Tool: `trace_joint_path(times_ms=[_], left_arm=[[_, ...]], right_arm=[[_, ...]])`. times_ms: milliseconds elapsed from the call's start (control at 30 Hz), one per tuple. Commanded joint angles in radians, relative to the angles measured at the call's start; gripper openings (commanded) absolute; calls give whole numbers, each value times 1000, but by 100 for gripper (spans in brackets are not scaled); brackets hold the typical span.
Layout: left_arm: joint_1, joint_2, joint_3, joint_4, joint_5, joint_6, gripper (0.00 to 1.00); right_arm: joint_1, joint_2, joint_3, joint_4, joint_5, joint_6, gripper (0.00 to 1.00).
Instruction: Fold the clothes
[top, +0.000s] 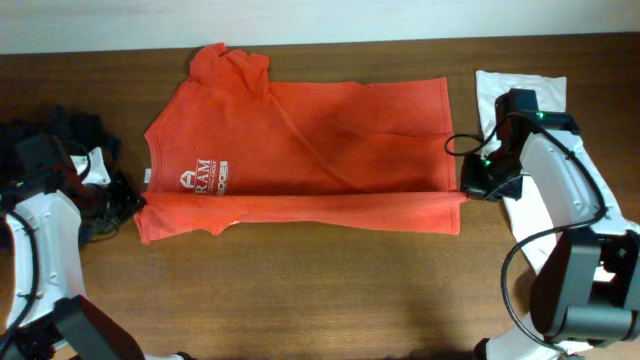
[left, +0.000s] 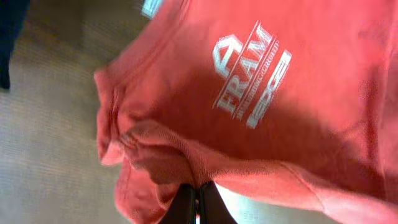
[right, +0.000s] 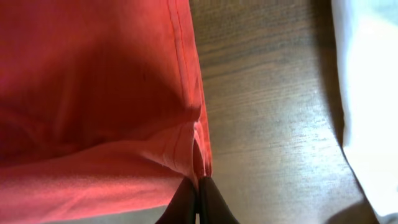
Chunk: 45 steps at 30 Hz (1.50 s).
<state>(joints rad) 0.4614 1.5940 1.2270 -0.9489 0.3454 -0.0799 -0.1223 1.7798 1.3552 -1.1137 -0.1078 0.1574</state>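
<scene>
Both jaws I see clamped on the orange shirt (top: 300, 140), white shirt (top: 492, 92) under my right arm (top: 560, 180), dark clothes (top: 85, 128) at the bench's (top: 330, 290) left edge.

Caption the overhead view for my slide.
The left gripper and right gripper pinch opposite ends of the orange-red T-shirt, its near edge folded over, on the wooden table.

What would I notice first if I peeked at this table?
A big orange-red T-shirt lies spread across the middle of the brown table, its near edge folded over. The left gripper pinches its sleeve end and the right gripper its hem corner. A white cloth lies beside the right arm.
</scene>
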Motion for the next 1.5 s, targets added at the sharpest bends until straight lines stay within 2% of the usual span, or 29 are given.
trace_joint_path(times_ms=[0,200,400,500,600,800,1067,1100,1167,1233,1267,1300,1367,1400,1467], left_arm=[[-36,0,-19,68,18,-13,1],[-101,50,-22,127,-3,-24,1],[-104,129,-22,205,-73,-40,1],[-104,154,-22,253,-80,-49,1],[-104,179,-22,294,-80,-108,1],[-126,223,-22,312,-79,-111,1],[-139,250,-22,311,-80,-110,1],[-139,250,-22,311,-80,-110,1],[-139,250,-22,311,-80,-110,1],[-139,250,-22,311,-80,-110,1],[-139,250,-22,310,-80,-110,8],[-139,250,-22,310,-80,-110,17],[-139,250,-22,306,-79,-110,27],[-139,250,-22,301,-76,-110,30],[-139,249,-18,286,-55,-100,34]], right_arm=[[-8,6,0,27,-5,-3,4],[-8,7,0,71,-5,-4,4],[-8,7,0,108,-5,-4,4],[-8,9,0,115,-5,-4,4],[-8,15,0,116,-5,-4,4],[-8,53,0,134,-18,-3,4],[-7,69,0,320,-85,-3,4],[-6,69,0,327,-85,-3,5],[-2,73,0,336,-85,-3,20],[4,78,0,345,-92,-4,31],[4,79,0,348,-92,-4,43],[4,78,0,348,-91,-3,44],[4,79,0,339,-91,-3,44],[4,79,0,327,-91,-3,44],[4,79,0,275,-92,-3,33]])
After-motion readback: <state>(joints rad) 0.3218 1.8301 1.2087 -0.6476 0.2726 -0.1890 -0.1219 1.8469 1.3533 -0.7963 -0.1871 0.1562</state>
